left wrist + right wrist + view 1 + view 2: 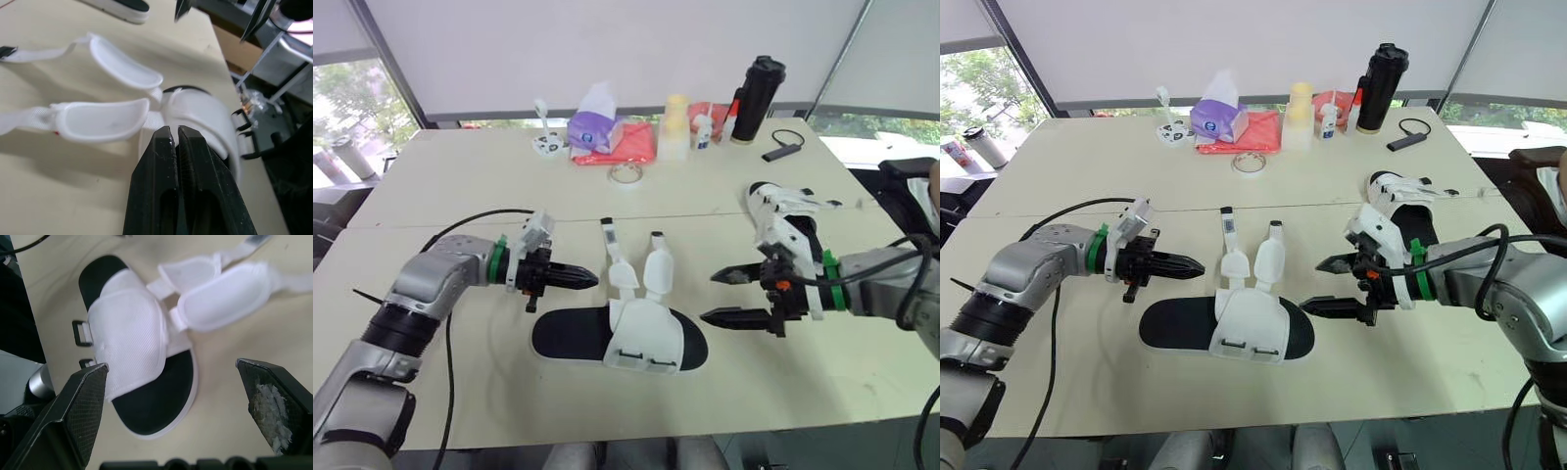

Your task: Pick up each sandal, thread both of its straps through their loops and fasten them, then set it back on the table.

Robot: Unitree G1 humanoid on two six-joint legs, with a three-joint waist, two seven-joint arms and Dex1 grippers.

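Beige table (460, 176), windows behind, clutter along far edge. Left gripper (590, 279) hovers low over table, fingers pressed together, holding nothing, tips near sandal's left end, apart from it. Black-soled white sandal (641, 338) lies flat between both grippers, both straps (631, 264) unthreaded, splayed away from robot. Right gripper (710, 298) spread wide, empty, tips just beside sandal's right end. Second sandal (783, 220) lies on table behind right gripper.

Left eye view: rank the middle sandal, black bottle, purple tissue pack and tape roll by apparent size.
1. middle sandal, largest, though also nearest the camera.
2. black bottle and purple tissue pack, too alike to separate.
3. tape roll, smallest.
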